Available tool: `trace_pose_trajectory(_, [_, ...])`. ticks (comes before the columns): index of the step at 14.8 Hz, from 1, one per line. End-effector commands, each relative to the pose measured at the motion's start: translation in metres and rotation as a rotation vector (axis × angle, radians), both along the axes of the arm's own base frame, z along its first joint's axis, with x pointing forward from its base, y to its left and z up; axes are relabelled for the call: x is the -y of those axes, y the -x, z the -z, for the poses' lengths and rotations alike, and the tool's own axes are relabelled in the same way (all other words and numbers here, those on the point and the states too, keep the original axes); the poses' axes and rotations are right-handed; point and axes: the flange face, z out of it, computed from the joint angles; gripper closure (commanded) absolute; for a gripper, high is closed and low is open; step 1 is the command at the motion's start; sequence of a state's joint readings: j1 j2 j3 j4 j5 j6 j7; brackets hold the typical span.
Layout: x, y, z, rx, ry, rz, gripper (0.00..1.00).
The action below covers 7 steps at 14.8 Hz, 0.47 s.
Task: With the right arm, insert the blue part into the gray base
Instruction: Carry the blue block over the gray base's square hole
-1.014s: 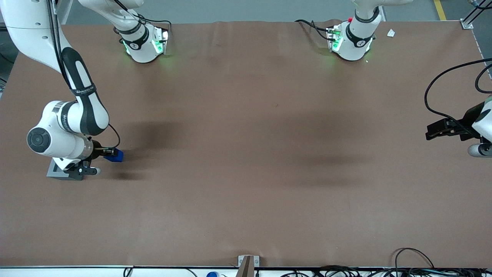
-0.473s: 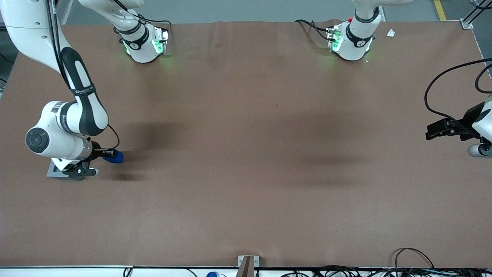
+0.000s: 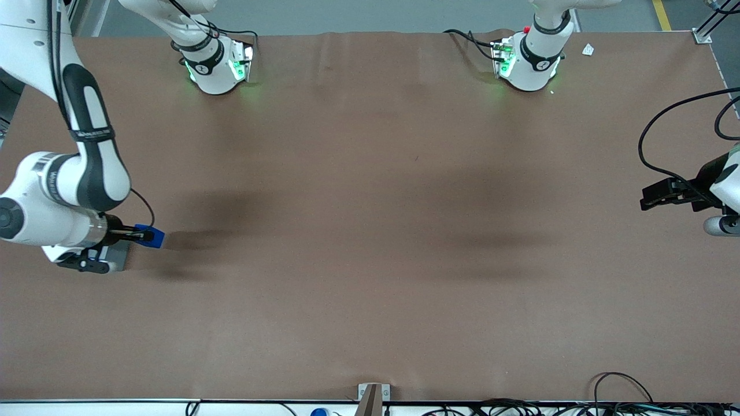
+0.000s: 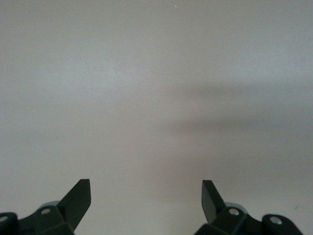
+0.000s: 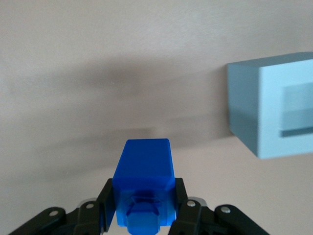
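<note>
My right arm's gripper (image 3: 139,235) is shut on the blue part (image 3: 151,236), holding it above the table at the working arm's end. In the right wrist view the blue part (image 5: 144,181) sits clamped between the two black fingers (image 5: 104,205), its stepped end toward the camera. The gray base (image 3: 120,254) rests on the table just under the wrist, mostly hidden by the arm in the front view. In the right wrist view the gray base (image 5: 266,110) shows with its square recess, beside the blue part and apart from it.
The brown table (image 3: 370,231) stretches wide toward the parked arm's end. Two arm bases (image 3: 217,63) stand at the table's edge farthest from the front camera. Cables (image 3: 624,398) lie along the near edge.
The right arm has moved sideways toward its own end of the table, carrying the blue part closer to the gray base. The wrist now covers most of the base.
</note>
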<state>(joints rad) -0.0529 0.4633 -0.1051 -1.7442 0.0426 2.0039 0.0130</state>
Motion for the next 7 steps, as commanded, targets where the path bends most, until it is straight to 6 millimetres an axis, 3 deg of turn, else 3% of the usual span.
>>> trace_pose_trajectory(1, [0.013, -0.005, -0.019, 0.004, -0.012, 0.052, 0.98])
trace_pose_trajectory(7, [0.046, -0.007, -0.044, -0.005, -0.016, 0.086, 0.99])
